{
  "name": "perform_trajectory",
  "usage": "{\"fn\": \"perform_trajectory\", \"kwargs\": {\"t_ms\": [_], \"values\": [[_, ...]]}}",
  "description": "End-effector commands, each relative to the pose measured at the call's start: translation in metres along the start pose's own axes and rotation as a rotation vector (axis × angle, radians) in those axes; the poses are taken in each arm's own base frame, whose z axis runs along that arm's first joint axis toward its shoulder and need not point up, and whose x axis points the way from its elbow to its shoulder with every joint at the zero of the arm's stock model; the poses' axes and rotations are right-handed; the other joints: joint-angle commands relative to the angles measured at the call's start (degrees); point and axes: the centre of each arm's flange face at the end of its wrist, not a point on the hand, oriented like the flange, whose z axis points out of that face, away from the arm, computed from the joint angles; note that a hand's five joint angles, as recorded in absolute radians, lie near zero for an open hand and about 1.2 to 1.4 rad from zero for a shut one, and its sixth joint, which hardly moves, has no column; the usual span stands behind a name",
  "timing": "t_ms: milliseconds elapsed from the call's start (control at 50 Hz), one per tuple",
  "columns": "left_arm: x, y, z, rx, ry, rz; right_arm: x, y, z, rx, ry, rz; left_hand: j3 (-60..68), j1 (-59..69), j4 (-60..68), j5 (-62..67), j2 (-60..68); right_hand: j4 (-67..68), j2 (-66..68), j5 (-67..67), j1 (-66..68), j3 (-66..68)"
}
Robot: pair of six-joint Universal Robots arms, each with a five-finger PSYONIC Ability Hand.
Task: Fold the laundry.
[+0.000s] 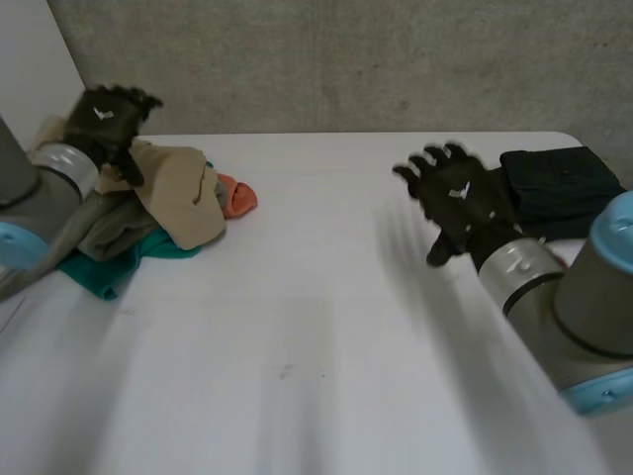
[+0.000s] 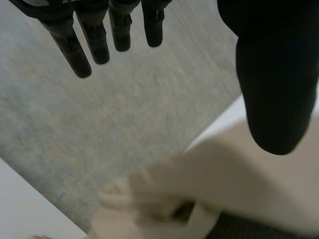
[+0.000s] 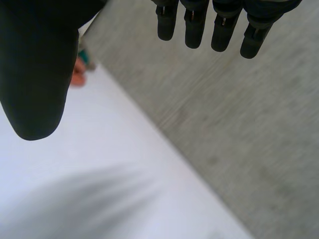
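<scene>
The task is judged to be only partly done, with most of it left. At the left edge of the white table (image 1: 297,336), a crumpled pile of beige, teal, grey and orange garments (image 1: 173,203) is seen unfolded. The right hand (image 1: 460,193) is held open above the table, fingers spread, well apart from the pile. The left hand (image 1: 111,119) is poised over the pile's far side, fingers straight, nothing gripped. At the far right corner a dark folded cloth (image 1: 564,183) is laid, apparently finished
</scene>
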Motion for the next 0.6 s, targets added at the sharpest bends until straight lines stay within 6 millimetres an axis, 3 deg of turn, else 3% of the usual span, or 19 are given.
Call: {"fn": "perform_trajectory", "kwargs": {"t_ms": [20,80,160,180,240,260,300,320,380,400,460,520,600], "values": [[0.010,0.067,0.039,0.026,0.016,0.071,-0.017,0.025,0.000,-0.067,0.018,-0.013,16.77,17.70,16.95,15.77,17.91,-2.01,-1.93,-2.78,-3.04,-1.92],[0.009,0.066,0.044,0.042,0.009,0.069,-0.020,0.030,-0.001,-0.068,0.026,-0.016,67.61,68.53,67.79,66.60,68.75,-2.01,-1.93,-2.78,-3.04,-1.92],[-0.008,0.019,0.035,0.101,-0.063,0.077,-0.017,0.031,-0.002,-0.065,0.043,-0.022,68.26,69.19,68.44,67.25,69.40,-2.01,-1.93,-2.78,-3.04,-1.92],[-0.014,-0.011,0.027,0.150,-0.095,0.063,-0.016,0.031,-0.002,-0.064,0.049,-0.022,68.26,69.19,68.44,67.25,69.40,-2.01,-1.93,-2.78,-3.04,-1.92],[-0.014,-0.057,0.013,0.255,-0.120,0.006,-0.010,0.029,-0.002,-0.055,0.065,-0.019,68.26,69.19,68.44,67.25,69.40,-2.01,-1.93,-2.78,-3.04,-1.92],[-0.011,-0.089,0.001,0.348,-0.111,-0.053,-0.009,0.028,-0.001,-0.055,0.068,-0.020,68.26,69.19,68.44,67.25,69.40,-2.01,-1.93,-2.78,-3.04,-1.92],[-0.006,-0.120,-0.014,0.436,-0.086,-0.110,-0.002,0.026,0.000,-0.050,0.086,-0.018,68.26,69.19,68.44,67.25,69.40,-2.01,-1.93,-2.78,-3.04,-1.92],[-0.001,-0.147,-0.029,0.509,-0.061,-0.159,0.001,0.025,0.000,-0.047,0.094,-0.017,68.26,69.19,68.44,67.25,69.40,-2.01,-1.93,-2.78,-3.04,-1.92],[0.011,-0.181,-0.055,0.593,-0.006,-0.241,0.012,0.020,0.001,-0.029,0.130,-0.001,68.26,69.19,68.44,67.25,69.40,-2.01,-1.93,-2.78,-3.04,-1.92],[0.020,-0.198,-0.072,0.626,0.037,-0.291,0.016,0.019,0.001,-0.027,0.141,0.007,68.26,69.19,68.44,67.25,69.40,-2.01,-1.93,-2.78,-3.04,-1.92],[0.036,-0.211,-0.092,0.643,0.104,-0.366,0.029,0.013,0.003,-0.008,0.182,0.054,68.26,69.19,68.44,67.25,69.40,-2.01,-1.93,-2.78,-3.04,-1.92],[0.065,-0.213,-0.113,0.612,0.210,-0.459,0.039,0.010,0.005,0.000,0.213,0.097,68.26,69.19,68.44,67.25,69.40,-2.01,-1.93,-2.78,-3.04,-1.92],[0.114,-0.191,-0.141,0.486,0.361,-0.530,0.044,0.009,0.006,-0.002,0.226,0.121,68.26,69.19,68.44,67.25,69.40,-2.01,-1.93,-2.78,-3.04,-1.92]]}}
